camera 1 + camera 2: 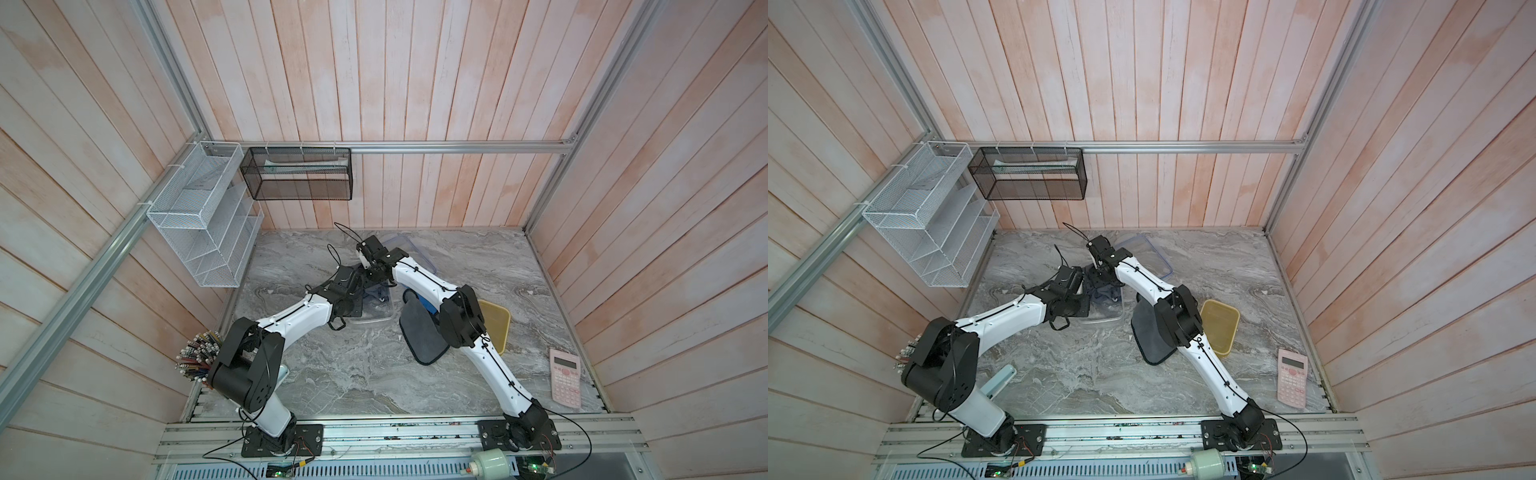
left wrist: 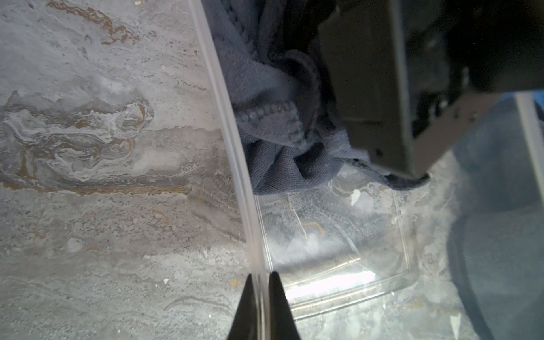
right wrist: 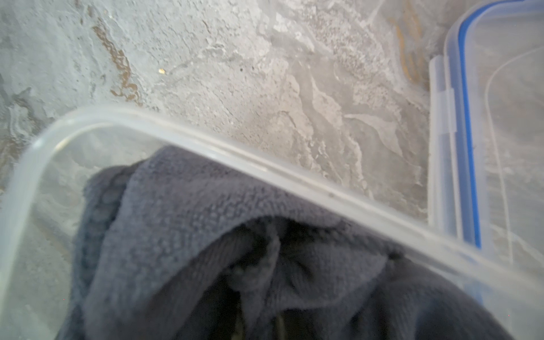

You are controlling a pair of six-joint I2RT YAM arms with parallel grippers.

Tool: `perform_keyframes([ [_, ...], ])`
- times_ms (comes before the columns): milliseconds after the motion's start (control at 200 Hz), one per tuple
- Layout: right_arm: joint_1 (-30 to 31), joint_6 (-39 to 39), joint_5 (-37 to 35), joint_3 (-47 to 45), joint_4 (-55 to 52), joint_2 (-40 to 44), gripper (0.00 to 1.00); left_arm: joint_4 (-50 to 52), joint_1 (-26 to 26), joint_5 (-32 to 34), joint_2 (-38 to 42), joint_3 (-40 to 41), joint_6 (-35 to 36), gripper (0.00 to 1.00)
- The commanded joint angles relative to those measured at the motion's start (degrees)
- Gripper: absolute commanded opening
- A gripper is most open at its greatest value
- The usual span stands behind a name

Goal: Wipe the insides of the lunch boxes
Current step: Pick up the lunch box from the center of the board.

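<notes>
The clear lunch box (image 1: 376, 318) (image 1: 1106, 318) sits mid-table in both top views. My left gripper (image 2: 260, 284) is shut on its thin side wall (image 2: 235, 141), one finger inside and one outside. A grey-blue cloth (image 2: 276, 117) (image 3: 206, 229) lies bunched inside the box. My right gripper (image 3: 259, 323) reaches down into the box and is shut on the cloth, with its fingertips mostly buried in the folds. Its body (image 2: 382, 103) shows in the left wrist view. The smaller amber lunch box (image 1: 495, 326) (image 1: 1220, 328) stands to the right, partly behind the right arm.
The blue-rimmed clear lid (image 3: 468, 141) (image 1: 409, 251) lies just behind the clear box. A dark rounded mat (image 1: 422, 338) lies between the two boxes. A pink calculator (image 1: 564, 381) is at the right edge, and a pencil cup (image 1: 199, 359) by the left arm's base.
</notes>
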State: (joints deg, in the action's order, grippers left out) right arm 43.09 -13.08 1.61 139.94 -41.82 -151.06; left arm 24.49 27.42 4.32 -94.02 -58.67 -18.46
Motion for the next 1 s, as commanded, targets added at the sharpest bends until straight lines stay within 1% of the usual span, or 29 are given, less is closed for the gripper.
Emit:
perform_keyframes([
  [0, 2.26, -0.64, 3.97, -2.12, 9.62, -1.62, 0.00, 0.90, 2.10, -12.26, -0.78, 1.29, 4.28, 0.04],
  [125, 2.91, 2.44, 3.76, -3.95, 13.36, -1.07, 0.00, 0.91, 2.11, -13.67, -1.17, 2.88, 4.97, 0.04],
  [145, 3.03, 3.11, 3.75, -4.33, 14.03, 0.77, 0.00, 0.89, 2.11, -14.09, -1.17, 3.18, 5.10, 0.04],
  [235, 3.56, 6.12, 3.36, -6.20, 17.14, 1.86, 0.00, 1.00, 2.11, -15.24, -1.17, 4.20, 6.02, 0.04],
  [365, 3.88, 10.77, 3.34, -6.43, 17.12, 1.92, 0.02, 2.03, 1.77, -13.87, -1.19, 4.36, 6.43, 0.04],
  [455, 3.76, 10.46, -1.80, -5.71, 14.84, 1.50, 0.00, 2.36, 0.95, -12.57, -0.65, 4.66, 5.80, 0.04],
  [605, 1.39, 4.15, -10.61, -3.29, 9.05, 0.50, 0.00, 4.90, -0.84, -8.09, -0.53, 3.52, 3.45, 0.04],
  [710, 0.08, 2.56, -16.49, -3.69, 7.56, 0.75, 0.00, 7.11, -1.05, -4.73, -1.23, 2.25, 2.88, 0.03],
  [785, -0.50, 2.87, -19.29, -4.22, 6.86, 0.87, 0.00, 8.38, -1.29, -2.01, -1.71, 1.47, 2.50, 0.03],
  [880, -0.65, 5.19, -22.64, -4.15, 5.26, 0.78, 0.00, 9.37, -1.58, 1.17, -2.11, 0.69, 2.02, 0.03],
  [990, -0.66, 8.15, -22.88, -1.83, -0.12, -0.11, 0.00, 9.20, -1.89, 4.76, -1.88, 0.10, 1.37, 0.03],
])
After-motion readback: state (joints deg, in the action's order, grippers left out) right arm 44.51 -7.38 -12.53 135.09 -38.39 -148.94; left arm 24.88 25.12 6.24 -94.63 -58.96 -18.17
